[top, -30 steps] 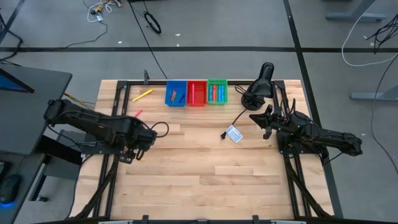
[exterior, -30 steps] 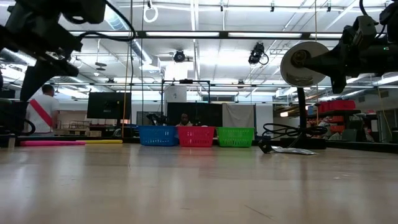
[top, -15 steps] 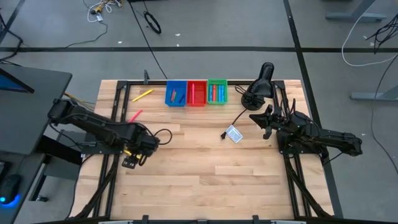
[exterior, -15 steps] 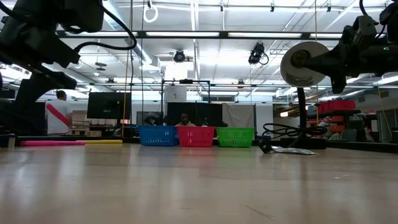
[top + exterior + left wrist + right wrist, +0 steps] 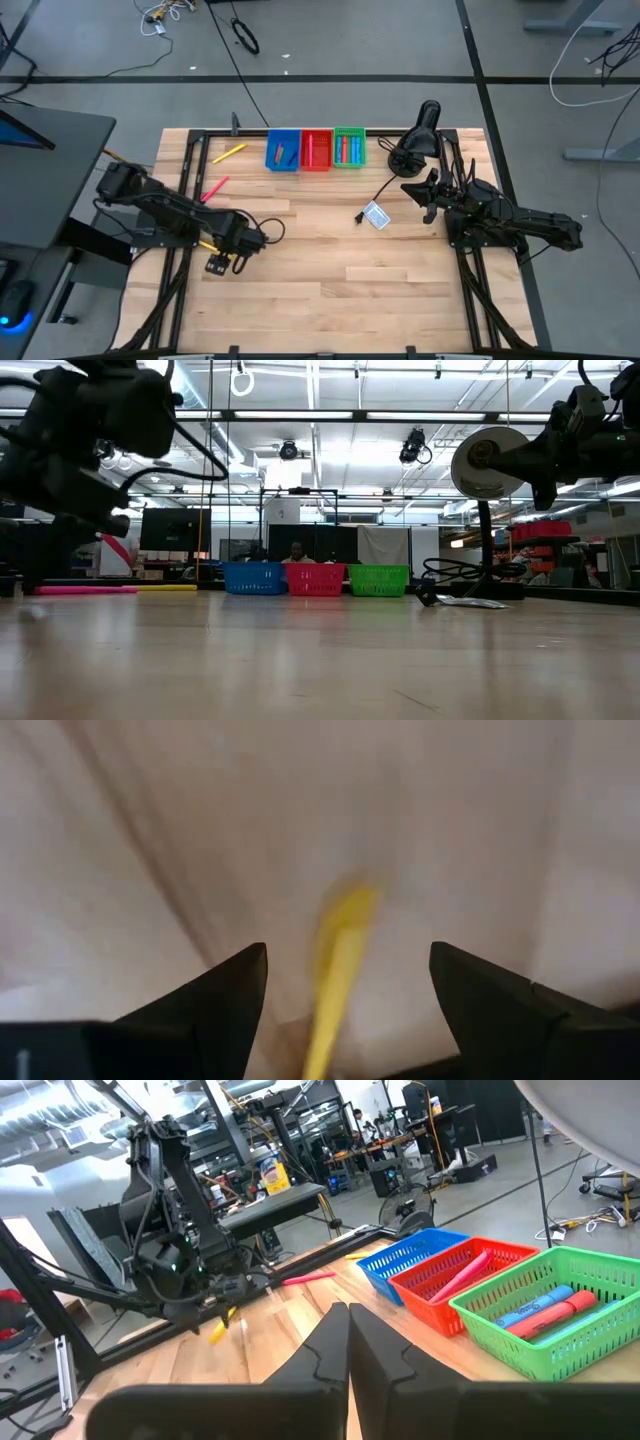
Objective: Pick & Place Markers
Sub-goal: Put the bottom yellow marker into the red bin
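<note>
My left gripper [image 5: 219,252] points down at the table's left half, open. A yellow marker [image 5: 340,960] lies on the wood between its two fingers, apart from both; it also shows under that gripper [image 5: 222,1323] in the right wrist view. Another yellow marker [image 5: 229,152] and a pink marker [image 5: 215,187] lie on the table farther back. Blue [image 5: 283,150], red [image 5: 316,150] and green [image 5: 349,148] bins at the far edge hold more markers. My right gripper [image 5: 348,1348] waits shut and level at the right side.
A small white-and-blue card [image 5: 376,215] with a cable lies right of centre. A black lamp-like stand [image 5: 420,135] rises at the far right. Bare wood spreads across the table's middle and near half. A person [image 5: 118,550] stands in the room behind.
My left gripper has moved down and toward the table's near edge, staying open. It now stands over the yellow marker. The pink marker behind it has come into the open.
</note>
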`<state>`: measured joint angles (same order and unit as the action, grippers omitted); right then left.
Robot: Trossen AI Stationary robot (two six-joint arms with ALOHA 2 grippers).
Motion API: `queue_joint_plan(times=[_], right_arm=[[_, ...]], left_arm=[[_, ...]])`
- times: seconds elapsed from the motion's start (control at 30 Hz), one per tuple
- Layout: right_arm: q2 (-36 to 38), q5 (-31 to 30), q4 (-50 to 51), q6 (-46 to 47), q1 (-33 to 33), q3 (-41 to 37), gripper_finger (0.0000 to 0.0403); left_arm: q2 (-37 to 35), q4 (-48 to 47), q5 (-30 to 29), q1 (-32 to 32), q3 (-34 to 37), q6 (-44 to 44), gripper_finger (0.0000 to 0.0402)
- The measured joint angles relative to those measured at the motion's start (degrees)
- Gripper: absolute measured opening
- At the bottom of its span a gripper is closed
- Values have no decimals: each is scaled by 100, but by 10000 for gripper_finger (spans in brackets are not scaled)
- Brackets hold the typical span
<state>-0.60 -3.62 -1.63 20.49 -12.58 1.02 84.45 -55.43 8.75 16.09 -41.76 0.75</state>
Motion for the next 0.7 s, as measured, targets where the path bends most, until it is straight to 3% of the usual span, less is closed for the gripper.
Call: queue_joint_plan(times=[0.13, 0.47, 0.7], right_arm=[[-1, 0, 0, 0, 0, 0, 11], [-2, 0, 0, 0, 0, 0, 11], [0, 0, 0, 0, 0, 0, 11]], left_arm=[[357, -5, -394, 29, 2, -131, 287], [808, 0, -428, 62, -30, -151, 280], [817, 16, -594, 301, -19, -145, 197]])
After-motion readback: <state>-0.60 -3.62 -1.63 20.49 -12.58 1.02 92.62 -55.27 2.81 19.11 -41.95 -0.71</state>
